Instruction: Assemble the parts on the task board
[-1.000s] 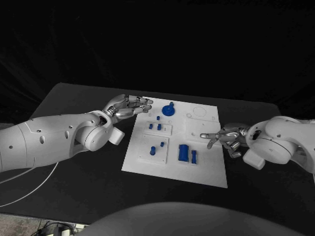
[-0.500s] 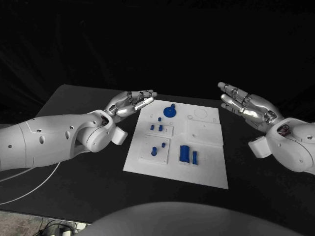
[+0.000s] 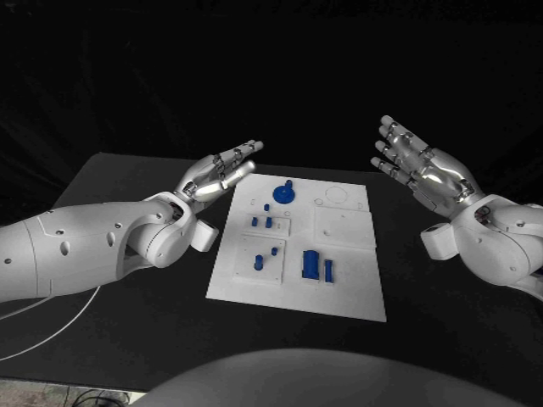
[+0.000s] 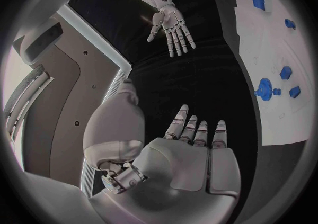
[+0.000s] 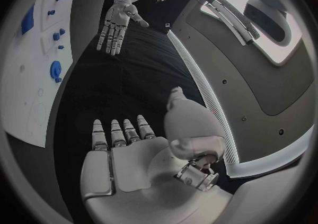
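Head view: both your hands hang raised off the table, fingers spread flat, holding nothing — left hand at 10 o'clock of the task board, right hand at 2 o'clock. The left is nearer the blue parts, which sit along the board's left half and just right of its middle, long axis running 12 to 6. Whether they're seated or loose, you can't tell.

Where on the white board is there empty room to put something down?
The white rectangular task board is bare along its right side, right of the two tall blue blocks, and along its near edge. The left half is crowded: small blue pegs, and the round blue gear at the far end. Both open robot hands hover off the board.
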Controlling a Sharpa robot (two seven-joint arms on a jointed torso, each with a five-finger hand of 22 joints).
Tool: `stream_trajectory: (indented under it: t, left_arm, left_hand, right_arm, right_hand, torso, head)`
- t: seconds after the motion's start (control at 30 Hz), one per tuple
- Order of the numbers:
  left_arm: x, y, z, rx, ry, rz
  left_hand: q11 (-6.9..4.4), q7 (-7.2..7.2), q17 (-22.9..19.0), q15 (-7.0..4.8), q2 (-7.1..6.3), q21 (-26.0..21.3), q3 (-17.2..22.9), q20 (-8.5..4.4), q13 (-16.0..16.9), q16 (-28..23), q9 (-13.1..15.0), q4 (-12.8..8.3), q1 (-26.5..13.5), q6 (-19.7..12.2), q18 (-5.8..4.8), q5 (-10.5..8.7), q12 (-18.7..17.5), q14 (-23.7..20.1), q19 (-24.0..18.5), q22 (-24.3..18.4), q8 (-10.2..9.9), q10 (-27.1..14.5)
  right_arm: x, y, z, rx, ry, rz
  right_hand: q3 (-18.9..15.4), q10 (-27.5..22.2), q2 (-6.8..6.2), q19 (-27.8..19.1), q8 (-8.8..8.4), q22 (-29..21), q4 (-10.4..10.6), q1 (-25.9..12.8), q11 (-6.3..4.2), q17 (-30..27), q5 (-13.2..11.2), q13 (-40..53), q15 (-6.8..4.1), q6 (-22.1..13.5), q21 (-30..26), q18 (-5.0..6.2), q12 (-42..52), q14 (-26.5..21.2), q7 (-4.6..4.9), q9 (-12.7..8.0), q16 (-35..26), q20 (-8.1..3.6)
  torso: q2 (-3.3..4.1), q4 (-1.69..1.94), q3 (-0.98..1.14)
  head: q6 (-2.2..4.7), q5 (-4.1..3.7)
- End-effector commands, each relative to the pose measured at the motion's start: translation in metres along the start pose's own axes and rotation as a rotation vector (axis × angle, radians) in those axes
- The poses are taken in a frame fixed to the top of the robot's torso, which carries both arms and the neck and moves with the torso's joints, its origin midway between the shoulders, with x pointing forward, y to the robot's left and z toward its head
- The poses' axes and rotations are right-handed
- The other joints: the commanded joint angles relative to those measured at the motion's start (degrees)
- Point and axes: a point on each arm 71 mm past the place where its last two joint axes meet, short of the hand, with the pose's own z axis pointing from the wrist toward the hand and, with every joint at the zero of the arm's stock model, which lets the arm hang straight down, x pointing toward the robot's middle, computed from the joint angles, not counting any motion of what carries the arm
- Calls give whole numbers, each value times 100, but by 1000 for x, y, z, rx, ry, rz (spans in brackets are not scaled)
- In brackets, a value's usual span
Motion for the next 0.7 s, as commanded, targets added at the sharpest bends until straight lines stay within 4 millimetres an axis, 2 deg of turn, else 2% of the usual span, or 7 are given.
stream_trajectory:
  t: [0.03,0.07,0.1,0.13,0.23,0.4,0.7]
  left_arm:
    - [0,-1,1,0,-13,-1]
    - [0,-1,2,0,-21,-1]
    - [1,-2,2,-1,-30,-2]
    - [1,-2,3,-1,-42,-3]
    - [4,-4,8,-5,-97,-8]
    - [9,-8,16,-22,-215,-24]
    - [19,-15,27,-88,-442,-72]
  left_hand:
    - [21,-36,-5,-49,319,-20,613,-354,-36,-20,-147,-484,-1909,-837,-468,-48,-368,-4,-13,-150,-44,-67]
    - [21,-36,-5,-49,760,-20,613,-434,-36,-20,-147,-598,-2356,-1032,-468,-48,-454,-4,-13,-150,-44,-67]
    - [21,-36,-5,-49,760,-20,613,-852,-36,-20,-147,-692,-2720,-1195,-468,-48,-887,-4,-13,-150,-44,-67]
    - [21,-36,-5,-49,760,-20,613,-852,-36,-20,-147,-1167,-3025,-1330,-468,-48,-887,-4,-13,-150,-44,-67]
    - [21,-36,-5,-49,760,-20,613,-852,-36,-20,-147,-1167,-3745,-2016,-468,-48,-887,-4,-13,-150,-44,-67]
    - [21,-36,-5,-49,760,-20,613,-852,-36,-20,-147,-1167,-4570,-2016,-468,-48,-887,-4,-13,-150,-44,-67]
    - [21,-36,-5,-49,760,-20,613,-852,-36,-20,-147,-1167,-4570,-2016,-468,-48,-887,-4,-13,-150,-44,-67]
  right_arm:
    - [1,0,2,-1,-10,-1]
    - [2,0,3,-1,-17,-1]
    - [2,-1,4,-2,-26,0]
    - [3,-1,5,-2,-36,0]
    - [6,-3,12,-4,-88,4]
    - [13,-8,25,1,-199,17]
    - [31,-22,45,45,-436,55]
  right_hand:
    - [330,3,-254,-1,-29,-5,-473,-1900,112,-5,-52,-5,-45,-311,-21,-480,-20,0,317,-48,-16,-355]
    - [789,3,-254,-1,-29,-5,-578,-2330,112,-5,-52,-5,-45,-741,-21,-480,-20,0,762,-48,-16,-435]
    - [789,3,-254,-1,-29,-5,-678,-2696,112,-5,-52,-5,-45,-741,-21,-480,-20,0,762,-48,-16,-845]
    - [789,3,-254,-1,-29,-5,-1125,-3004,112,-5,-52,-5,-45,-741,-21,-480,-20,0,762,-48,-16,-845]
    - [789,3,-254,-1,-29,-5,-1125,-3696,112,-5,-52,-5,-45,-741,-21,-480,-20,0,762,-48,-16,-845]
    - [789,3,-254,-1,-29,-5,-1125,-4513,112,-5,-52,-5,-45,-741,-21,-480,-20,0,762,-48,-16,-845]
    - [789,3,-254,-1,-29,-5,-1125,-4513,112,-5,-52,-5,-45,-741,-21,-480,-20,0,762,-48,-16,-845]
  torso:
    - [2,2,6]
    - [1,4,9]
    - [0,6,12]
    - [-2,10,16]
    - [-8,25,37]
    - [-22,57,82]
    - [-50,124,173]
  head:
    - [36,-1]
    - [60,-9]
    - [88,-18]
    - [123,-30]
    - [290,-84]
    - [645,-200]
    - [1374,-439]
